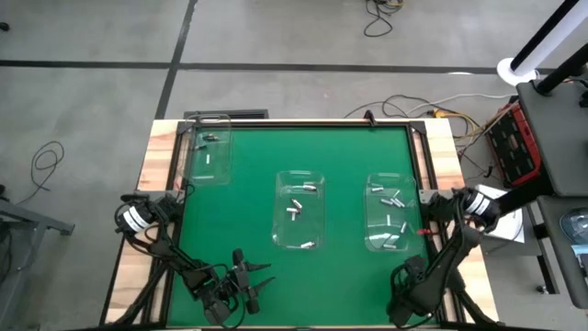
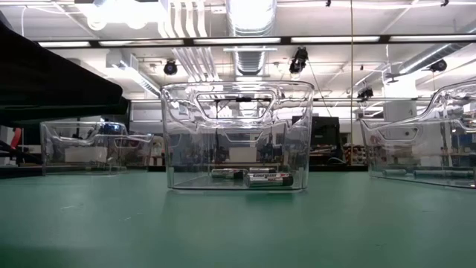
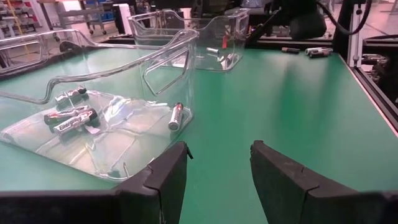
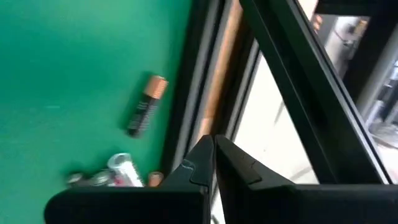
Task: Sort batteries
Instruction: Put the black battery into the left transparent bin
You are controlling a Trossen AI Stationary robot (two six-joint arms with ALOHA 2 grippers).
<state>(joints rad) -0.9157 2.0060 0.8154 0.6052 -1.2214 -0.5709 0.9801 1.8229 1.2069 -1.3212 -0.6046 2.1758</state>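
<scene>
On the green mat (image 1: 248, 184), batteries (image 1: 296, 204) lie flat in three clear bins (image 1: 300, 210), long axes pointing every which way. Left gripper (image 3: 217, 165) sits at the near edge, jaws apart, nothing between them; the middle bin's batteries lie just ahead of it. Right gripper (image 4: 214, 152) is clenched, empty, by the mat's black frame (image 4: 193, 87); a black-and-copper battery (image 4: 147, 106) lies loose nearby. More loose cells there are cut off, blurred.
</scene>
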